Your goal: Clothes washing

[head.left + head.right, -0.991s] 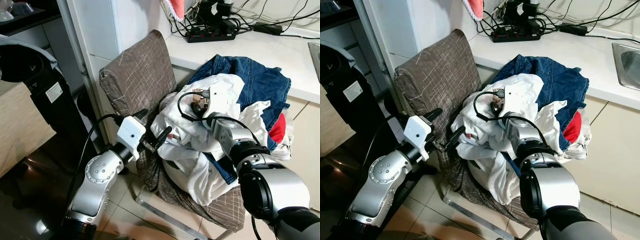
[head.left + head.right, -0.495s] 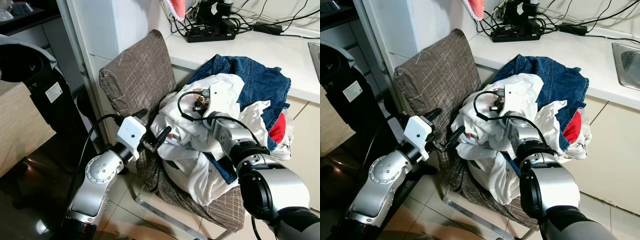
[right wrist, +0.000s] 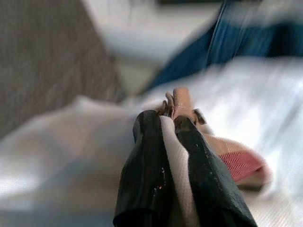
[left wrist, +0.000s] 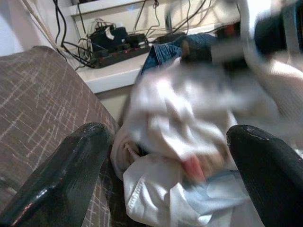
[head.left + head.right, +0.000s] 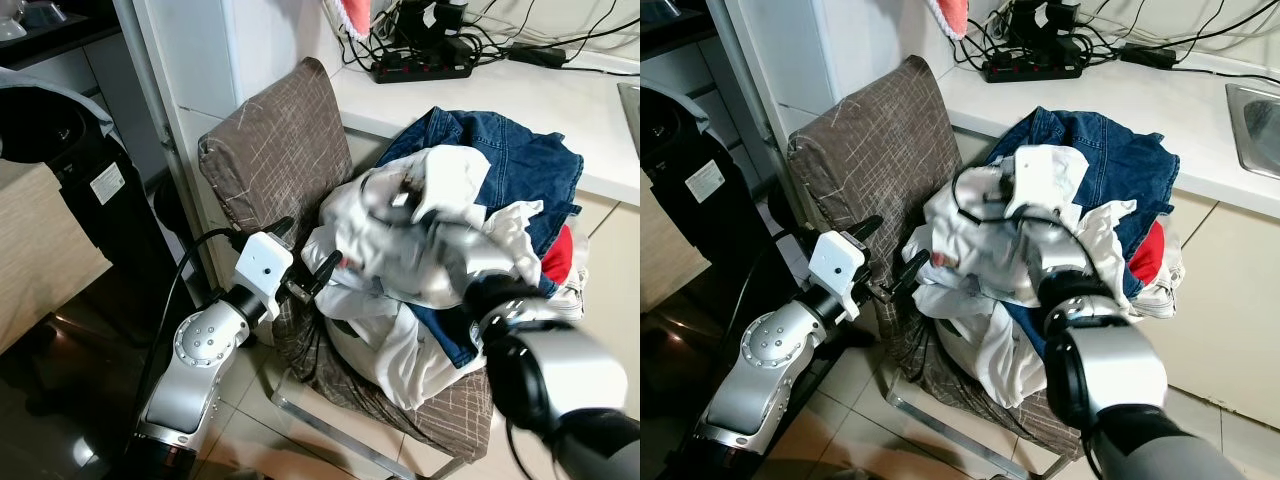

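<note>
Right tool (image 3: 173, 127) pinching white garment (image 3: 177, 156), left tool (image 4: 165, 156) open beside chair (image 4: 42, 104)

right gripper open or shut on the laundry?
Shut: the right gripper has its two black fingers pinched together on a fold of the white garment.

Chair (image 5: 275, 150) seat buried under clothes pile (image 5: 440, 260), which spills against the counter (image 5: 480, 100). Backrest front bare; left gripper (image 5: 305, 272) stands there with fingers apart. Black appliance (image 5: 60, 150) blocks the left flank.
</note>
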You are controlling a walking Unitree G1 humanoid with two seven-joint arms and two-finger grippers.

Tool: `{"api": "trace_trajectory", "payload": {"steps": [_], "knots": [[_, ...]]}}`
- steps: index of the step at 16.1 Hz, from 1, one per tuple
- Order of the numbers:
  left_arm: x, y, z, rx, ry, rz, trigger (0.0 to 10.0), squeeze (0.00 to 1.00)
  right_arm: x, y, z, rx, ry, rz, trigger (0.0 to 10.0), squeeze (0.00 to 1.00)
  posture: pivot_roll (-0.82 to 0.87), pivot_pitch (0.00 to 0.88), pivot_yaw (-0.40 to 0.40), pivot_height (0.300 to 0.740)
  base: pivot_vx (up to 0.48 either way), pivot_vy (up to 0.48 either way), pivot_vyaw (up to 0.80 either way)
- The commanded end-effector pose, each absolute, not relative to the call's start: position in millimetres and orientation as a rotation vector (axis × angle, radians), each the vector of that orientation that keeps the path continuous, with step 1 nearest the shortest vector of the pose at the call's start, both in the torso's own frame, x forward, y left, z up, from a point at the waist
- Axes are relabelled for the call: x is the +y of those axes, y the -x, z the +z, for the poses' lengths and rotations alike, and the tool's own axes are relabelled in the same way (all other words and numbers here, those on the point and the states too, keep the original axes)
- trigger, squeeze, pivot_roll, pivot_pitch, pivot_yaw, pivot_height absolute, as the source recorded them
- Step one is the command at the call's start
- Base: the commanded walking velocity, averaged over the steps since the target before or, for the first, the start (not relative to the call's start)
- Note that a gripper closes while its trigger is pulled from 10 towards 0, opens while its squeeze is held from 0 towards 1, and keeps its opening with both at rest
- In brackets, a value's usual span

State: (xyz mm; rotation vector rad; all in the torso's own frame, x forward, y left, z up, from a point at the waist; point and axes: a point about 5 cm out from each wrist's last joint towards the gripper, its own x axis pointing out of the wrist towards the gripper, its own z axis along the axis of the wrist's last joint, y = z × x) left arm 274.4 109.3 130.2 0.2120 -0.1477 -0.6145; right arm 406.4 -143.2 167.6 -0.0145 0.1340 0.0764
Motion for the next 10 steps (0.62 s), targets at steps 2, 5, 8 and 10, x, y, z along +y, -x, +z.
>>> {"api": "trace_trajectory", "payload": {"steps": [2, 5, 8, 10], "knots": [[108, -278, 131, -0.144, -0.223, -0.607, 10.0, 0.0, -147, -417, 225, -0.07, 0.034, 0.07, 0.0, 0.0, 0.07, 0.001, -0.03, 0.74, 0.0, 0.0, 0.0], [108, -279, 132, -0.147, -0.222, -0.599, 10.0, 0.0, -145, -420, 255, -0.174, 0.022, 0.075, 0.0, 0.0, 0.07, 0.0, -0.032, 0.74, 0.0, 0.0, 0.0], [109, -281, 131, -0.146, -0.215, -0.567, 10.0, 0.0, -141, -419, 269, -0.248, 0.082, 0.088, 0.0, 0.0, 0.07, 0.0, -0.037, 0.74, 0.0, 0.0, 0.49], [111, -286, 130, -0.135, -0.202, -0.49, 10.0, 0.0, -133, -415, 288, -0.36, 0.161, 0.11, 0.0, 0.0, 0.07, 0.0, -0.037, 0.74, 0.0, 0.0, 0.61]]}}
